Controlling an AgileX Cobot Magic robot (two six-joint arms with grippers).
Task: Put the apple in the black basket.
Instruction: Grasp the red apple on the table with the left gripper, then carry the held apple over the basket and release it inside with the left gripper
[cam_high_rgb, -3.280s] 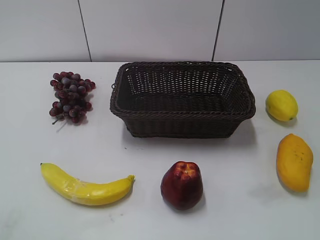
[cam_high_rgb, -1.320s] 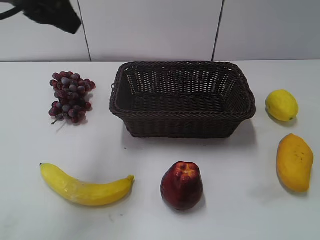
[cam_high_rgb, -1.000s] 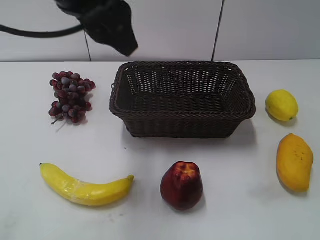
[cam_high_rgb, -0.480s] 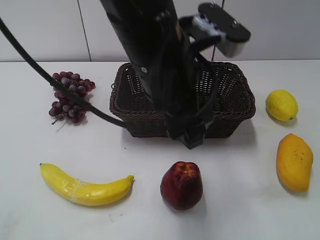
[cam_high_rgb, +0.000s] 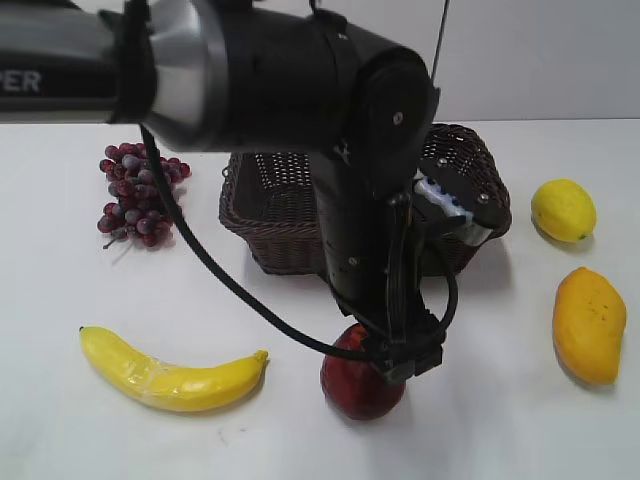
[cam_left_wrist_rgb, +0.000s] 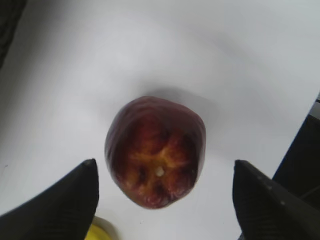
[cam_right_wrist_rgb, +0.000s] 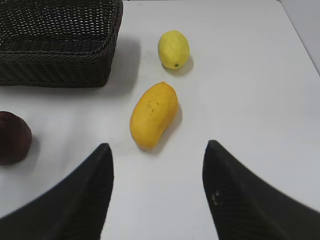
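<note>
We have the left gripper (cam_left_wrist_rgb: 165, 197) spread wide, its two dark fingers (cam_left_wrist_rgb: 60, 200) standing either side of the glossy dark red apple with the orange-yellow dimple (cam_left_wrist_rgb: 156, 150) and holding nothing. In the wrist view the fruit sits between the fingertips, apart from both, a little nearer the left one. The apple (cam_high_rgb: 352, 385) rests on the white table (cam_high_rgb: 480, 420) near the front edge, about midway along it, with the black arm's wrist directly above it.

To do this step well, we should centre slightly before closing, go lower so the pads meet the widest part of the fruit, and close gently; the skin looks smooth, so we judge a high pinch could slip off.

The large dark brown woven wicker basket (cam_high_rgb: 275, 200) lies just behind the apple toward the back edge; its rolled rim stands well above the tabletop, so we will need to lift clear of it before moving over. The yellow curved banana (cam_high_rgb: 170, 375) lies to the left near the front edge, the orange mango (cam_high_rgb: 588, 322) near the right edge, both well apart from the apple, leaving open room around the grasp.

Our right gripper (cam_right_wrist_rgb: 157, 192) hangs open and empty above the table's right side, with its fingers pointing toward the mango (cam_right_wrist_rgb: 152, 115) and the small yellow lemon (cam_right_wrist_rgb: 173, 48).
</note>
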